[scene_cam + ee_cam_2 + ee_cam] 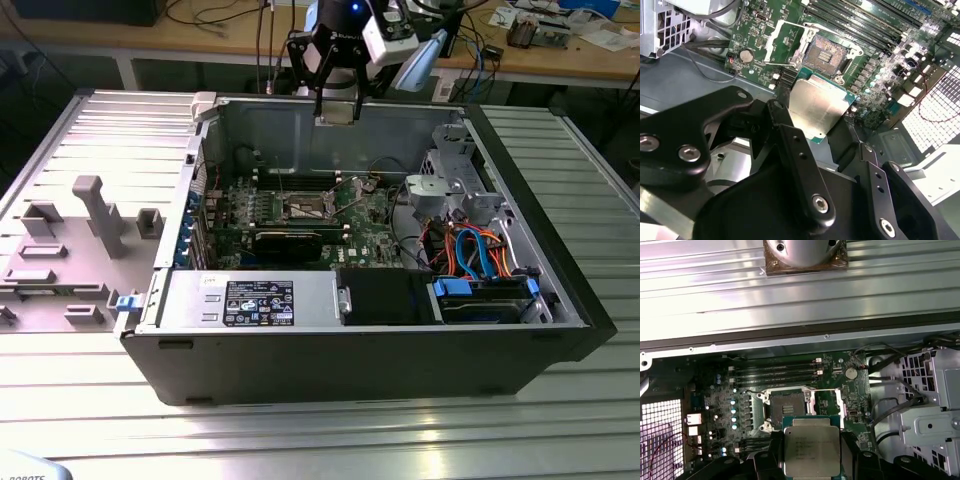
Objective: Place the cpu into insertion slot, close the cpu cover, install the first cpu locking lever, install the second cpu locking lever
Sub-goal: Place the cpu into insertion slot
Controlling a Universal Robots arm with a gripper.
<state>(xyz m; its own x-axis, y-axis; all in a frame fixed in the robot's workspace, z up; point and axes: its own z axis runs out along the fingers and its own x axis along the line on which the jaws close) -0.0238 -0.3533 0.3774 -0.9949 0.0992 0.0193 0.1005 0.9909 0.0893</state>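
My gripper (337, 113) hangs above the back wall of the open computer case (350, 350), shut on the cpu. In both wrist views the cpu (811, 450) (817, 105) is a flat silver square clamped between the two black fingers (790, 145). It is held in the air, well above the green motherboard (375, 235). The insertion slot (786, 407) (827, 52) (305, 208) lies bare below it. The cpu cover (785, 42) (827, 404), a thin silvery frame, is swung open beside the slot.
A long black expansion card (290, 240) lies close to the slot. A metal drive cage (450, 185) with orange and blue cables (475, 255) fills the exterior view's right. A grey fixture tray (70, 250) sits left of the case.
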